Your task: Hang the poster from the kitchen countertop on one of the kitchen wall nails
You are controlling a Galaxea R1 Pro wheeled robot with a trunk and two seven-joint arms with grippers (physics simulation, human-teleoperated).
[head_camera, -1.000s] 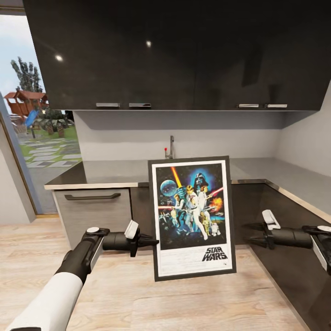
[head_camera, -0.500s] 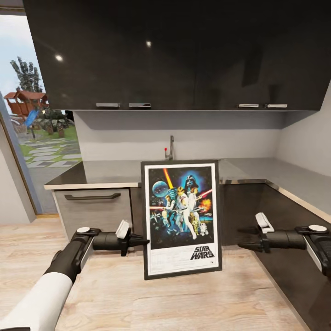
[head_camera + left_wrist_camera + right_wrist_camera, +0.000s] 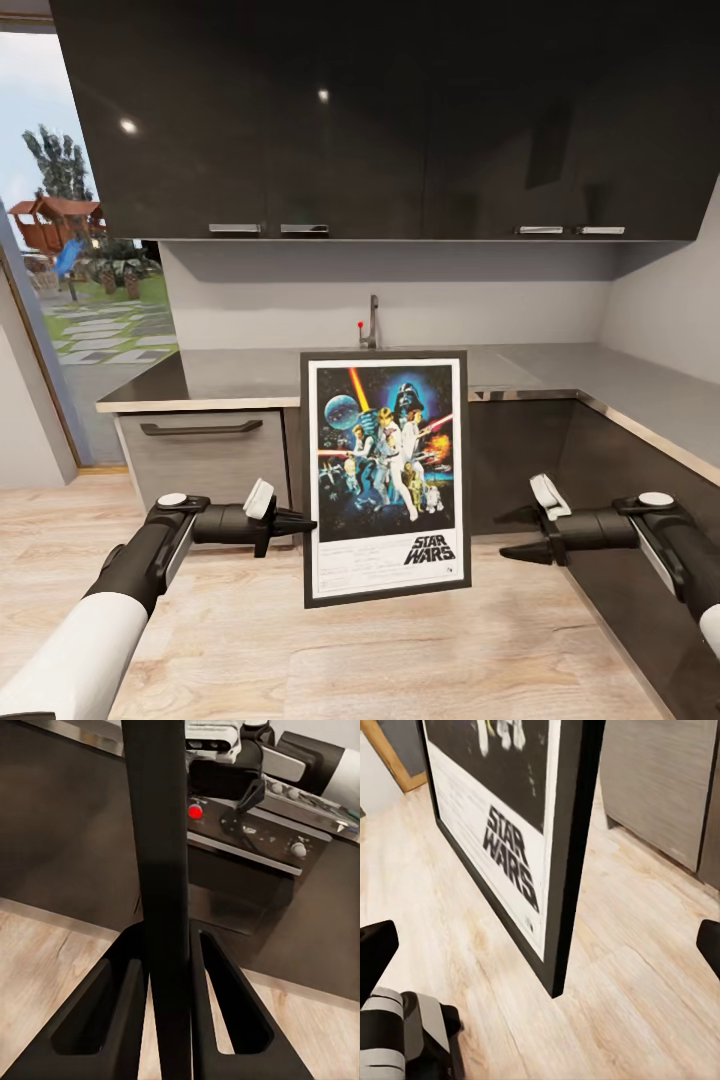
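The left arm reaches level toward the right, its left tool clamped on the left edge of the poster, which reads "STAR WARS" and hangs upright above the wooden floor, in front of the grey surface. The right tool points left, spread wide, apart from the poster's right edge.
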